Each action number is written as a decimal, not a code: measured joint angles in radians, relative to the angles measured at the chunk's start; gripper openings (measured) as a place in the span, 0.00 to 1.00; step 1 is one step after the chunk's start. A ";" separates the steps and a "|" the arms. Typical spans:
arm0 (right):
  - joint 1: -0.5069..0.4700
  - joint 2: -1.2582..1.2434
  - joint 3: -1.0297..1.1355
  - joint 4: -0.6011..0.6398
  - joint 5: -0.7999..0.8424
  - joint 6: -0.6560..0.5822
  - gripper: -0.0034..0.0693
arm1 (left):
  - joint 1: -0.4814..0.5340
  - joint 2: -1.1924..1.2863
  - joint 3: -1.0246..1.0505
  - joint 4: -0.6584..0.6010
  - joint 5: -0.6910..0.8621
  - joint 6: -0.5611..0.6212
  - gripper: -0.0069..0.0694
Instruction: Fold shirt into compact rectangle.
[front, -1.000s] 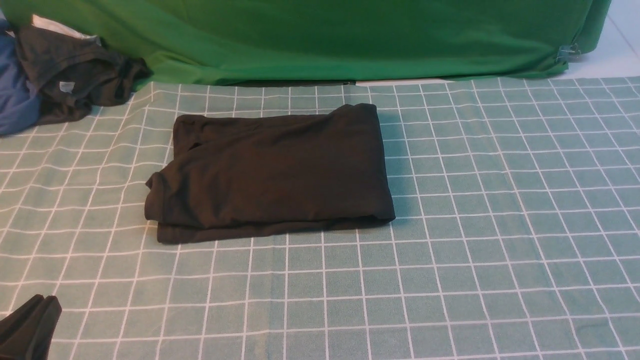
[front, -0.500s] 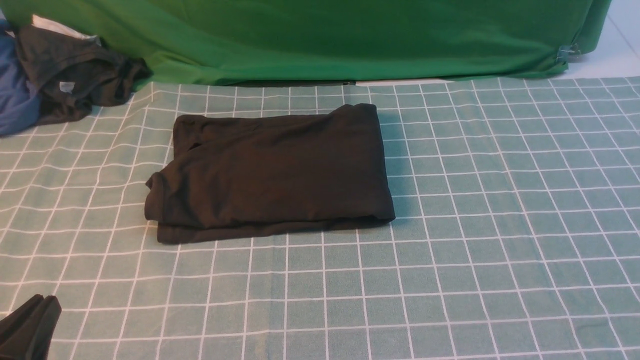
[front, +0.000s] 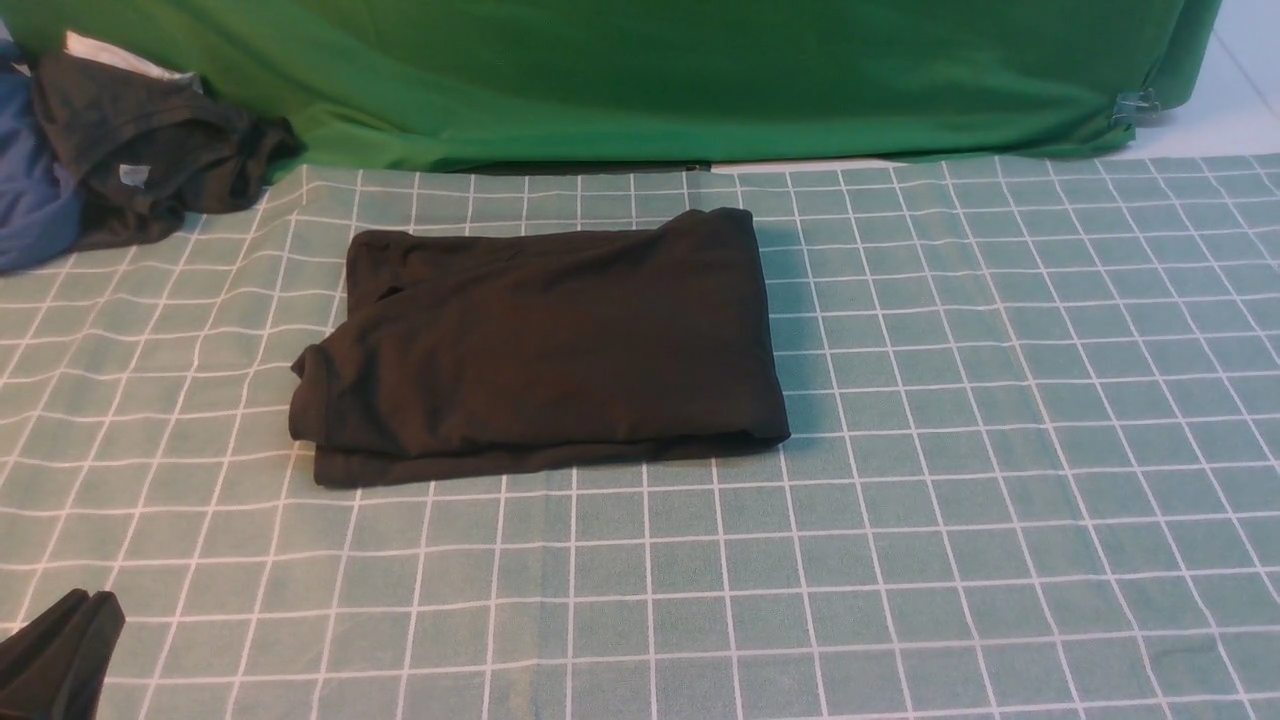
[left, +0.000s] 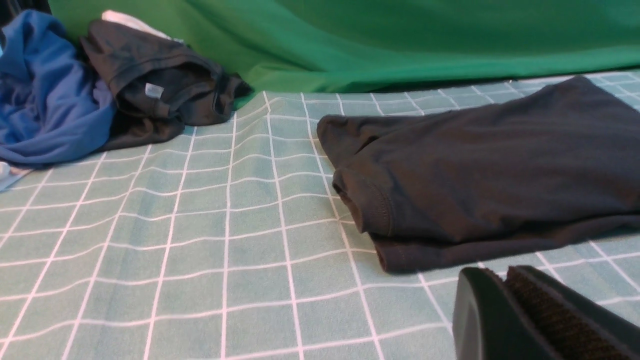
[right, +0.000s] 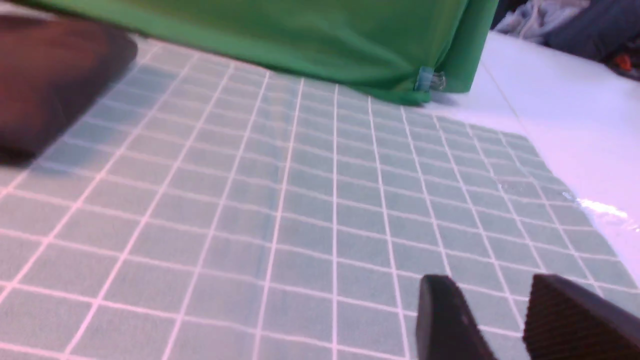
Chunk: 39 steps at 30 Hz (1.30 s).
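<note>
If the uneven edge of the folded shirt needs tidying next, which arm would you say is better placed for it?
Probably the left. The shirt's staggered edge faces the robot's left, and the left gripper, shut, sits just short of that corner. The right gripper, open and empty, is over bare cloth.

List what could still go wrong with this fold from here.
1. The folded black shirt is uneven at its left end: a lower layer pokes out under the top one, so it may spring open.
2. The dark grey crumpled garment and blue garment lie far left; a left gripper sweep could snag them.
</note>
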 joint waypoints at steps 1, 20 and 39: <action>0.000 -0.002 0.001 0.000 -0.003 0.000 0.37 | 0.000 0.000 0.000 0.000 0.001 0.000 0.11; 0.000 -0.002 0.001 0.000 -0.019 0.007 0.38 | 0.000 0.000 0.000 0.000 0.001 0.001 0.11; 0.000 -0.002 0.001 0.000 -0.019 0.009 0.38 | 0.000 0.000 0.000 0.000 0.001 0.000 0.11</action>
